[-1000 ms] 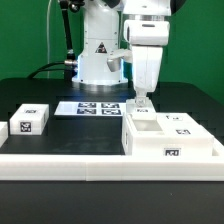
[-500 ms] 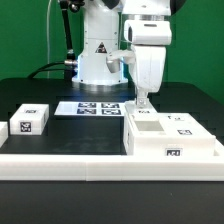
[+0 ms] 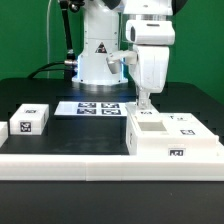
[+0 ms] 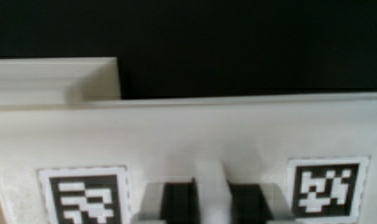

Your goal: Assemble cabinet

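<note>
Closed down to a narrow slit, my gripper (image 3: 146, 101) hangs straight down over the far left corner of the cabinet (image 3: 150, 143), its tips at the cabinet's top surface. From the wrist view my two dark fingers (image 4: 176, 203) stand close together with only a thin pale strip between them. Whether that strip is a part of the cabinet that I am pinching, I cannot tell.

Nearest to the camera, the long white border rail (image 3: 70, 163) runs across the whole scene from the exterior view's left to its right. Just behind it, on the exterior view's right, sits the cabinet, a low white box lying flat, with one small tag on its near face and more tags on its top. In the wrist view two black-and-white tags (image 4: 84, 197) flank my fingers on the cabinet's pale surface.

On the exterior view's left, also just behind the rail, stands a small white tagged cube (image 3: 30, 119), and a second cube (image 3: 4, 130) is cut off by the picture's edge. They are well apart from the cabinet.

Farther back, the marker board (image 3: 97, 106) lies flat on the black table (image 3: 30, 90), between the cube and my gripper. Farthest of all, my white arm base (image 3: 100, 58) rises behind the board
</note>
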Controlling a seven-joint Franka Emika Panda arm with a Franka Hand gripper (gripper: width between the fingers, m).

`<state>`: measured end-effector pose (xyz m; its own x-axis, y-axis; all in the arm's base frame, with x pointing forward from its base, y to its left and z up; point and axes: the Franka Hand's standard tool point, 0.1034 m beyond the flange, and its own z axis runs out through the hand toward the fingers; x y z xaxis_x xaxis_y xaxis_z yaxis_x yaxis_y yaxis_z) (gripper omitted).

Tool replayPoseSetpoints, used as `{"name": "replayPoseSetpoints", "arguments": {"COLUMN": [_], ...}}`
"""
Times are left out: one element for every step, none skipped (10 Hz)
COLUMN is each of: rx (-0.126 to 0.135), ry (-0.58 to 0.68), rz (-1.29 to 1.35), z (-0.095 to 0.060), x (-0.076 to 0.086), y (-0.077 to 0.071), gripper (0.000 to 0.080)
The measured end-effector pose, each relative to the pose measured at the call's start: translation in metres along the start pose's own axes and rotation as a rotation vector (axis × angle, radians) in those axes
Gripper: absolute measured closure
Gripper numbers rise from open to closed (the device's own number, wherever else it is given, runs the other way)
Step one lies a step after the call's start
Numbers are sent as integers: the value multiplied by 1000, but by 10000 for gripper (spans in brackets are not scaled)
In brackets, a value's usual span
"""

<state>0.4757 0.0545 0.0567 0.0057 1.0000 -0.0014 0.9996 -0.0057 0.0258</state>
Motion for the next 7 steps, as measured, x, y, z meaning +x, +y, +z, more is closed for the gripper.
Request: {"name": "replayPoseSetpoints", "arguments": {"rx": [-6, -8, -2, 0, -6, -7, -7], "ry": [2, 2, -1, -2, 0, 0, 0], "rz": [2, 4, 7, 9, 2, -1, 1], "z": [0, 0, -1, -1, -1, -1, -2], "x": [0, 0, 1, 2, 3, 3, 3], "y": [7, 14, 22, 34, 38, 36, 37], "gripper": [729, 729, 729, 729, 729, 729, 729]}}
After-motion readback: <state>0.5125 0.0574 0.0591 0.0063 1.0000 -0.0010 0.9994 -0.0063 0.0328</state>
